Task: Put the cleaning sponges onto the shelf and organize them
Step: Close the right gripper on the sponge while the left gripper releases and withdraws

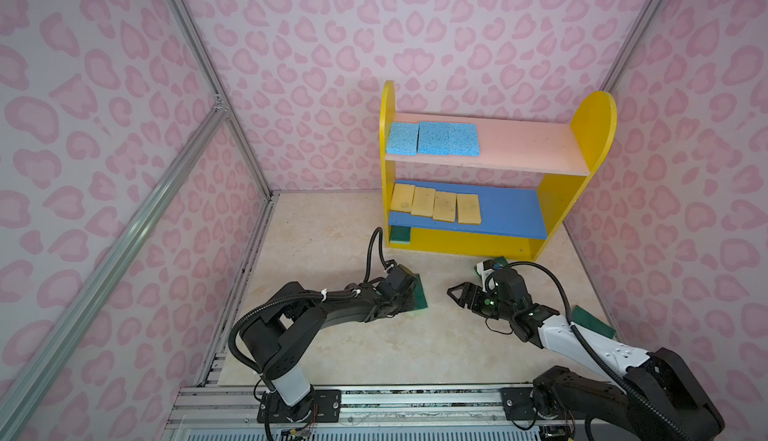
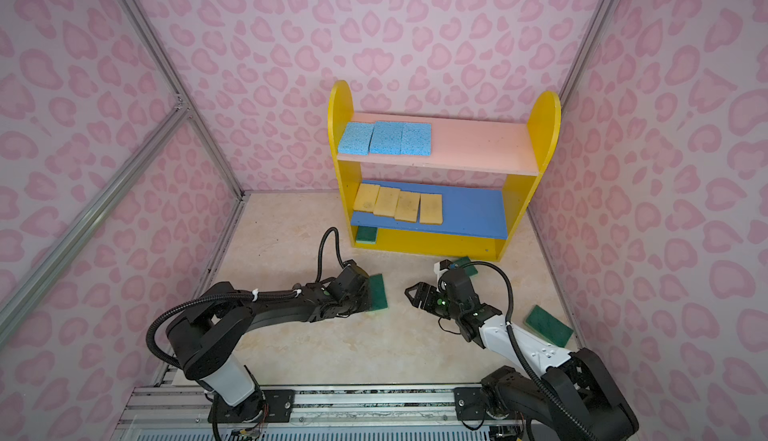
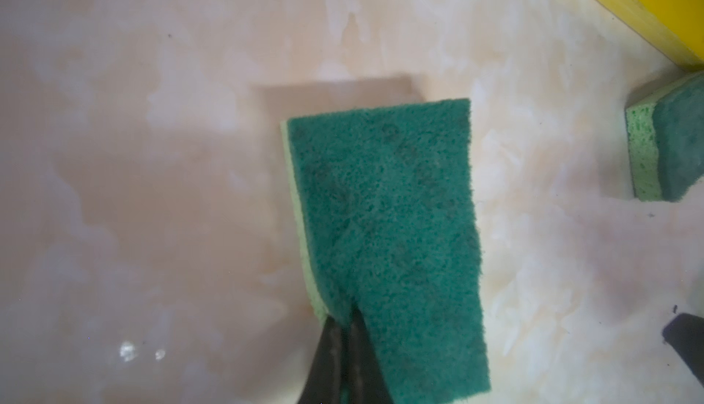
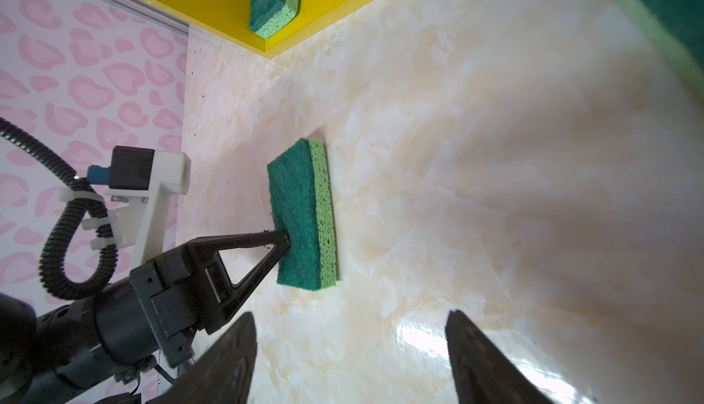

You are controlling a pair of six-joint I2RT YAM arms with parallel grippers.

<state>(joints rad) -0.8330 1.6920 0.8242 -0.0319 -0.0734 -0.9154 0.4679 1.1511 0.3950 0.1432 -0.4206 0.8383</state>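
Observation:
My left gripper point(image 3: 344, 320) is shut on one edge of a dark green sponge point(image 3: 384, 211) with a light green underside, held just above the floor; its shadow falls apart from it. In both top views this sponge point(image 1: 420, 293) point(image 2: 377, 291) is in front of the shelf point(image 1: 594, 127). My right gripper point(image 4: 350, 316) point(image 1: 455, 293) stands open and empty, pointing at it from the right. Three blue sponges point(image 1: 432, 138) lie on the pink board, several yellow ones point(image 1: 434, 204) on the blue board, and one green sponge point(image 1: 400, 234) on the yellow base.
A green sponge point(image 2: 467, 264) lies on the floor behind my right wrist, near the shelf's front. Another green sponge point(image 2: 548, 324) lies by the right wall beside my right arm. Patterned walls close in the marbled floor point(image 1: 332, 231).

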